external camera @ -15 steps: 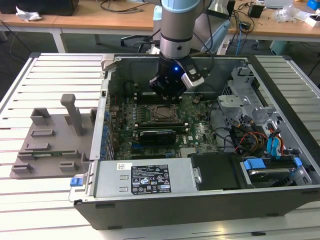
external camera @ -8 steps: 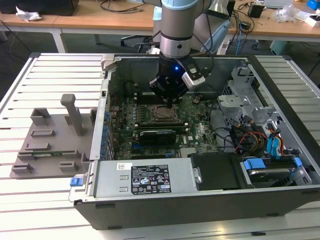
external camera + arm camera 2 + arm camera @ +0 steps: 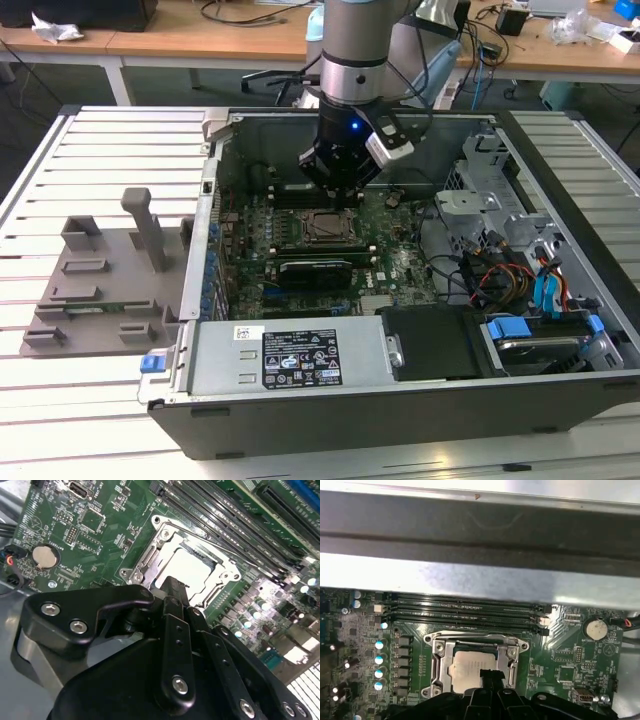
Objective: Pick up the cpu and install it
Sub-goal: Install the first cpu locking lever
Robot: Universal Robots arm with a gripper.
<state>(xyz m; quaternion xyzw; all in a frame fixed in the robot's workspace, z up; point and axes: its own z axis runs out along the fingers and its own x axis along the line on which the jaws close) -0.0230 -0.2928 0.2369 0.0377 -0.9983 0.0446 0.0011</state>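
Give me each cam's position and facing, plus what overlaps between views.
Exterior view: off the arm, high, looking down into the open computer case; arm and pincer above the socket.
Second wrist view: on the arm, looking past the pincer at the cpu in its socket.
First wrist view: on the arm, facing the case wall; pincer over the cpu.
Shared: both wrist views show cpu, socket frame, coin cell.

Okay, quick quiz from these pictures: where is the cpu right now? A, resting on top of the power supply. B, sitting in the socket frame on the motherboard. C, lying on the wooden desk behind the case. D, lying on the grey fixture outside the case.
B: in both wrist views the cpu lies flat inside the metal socket frame on the motherboard, with the gripper just above its edge.
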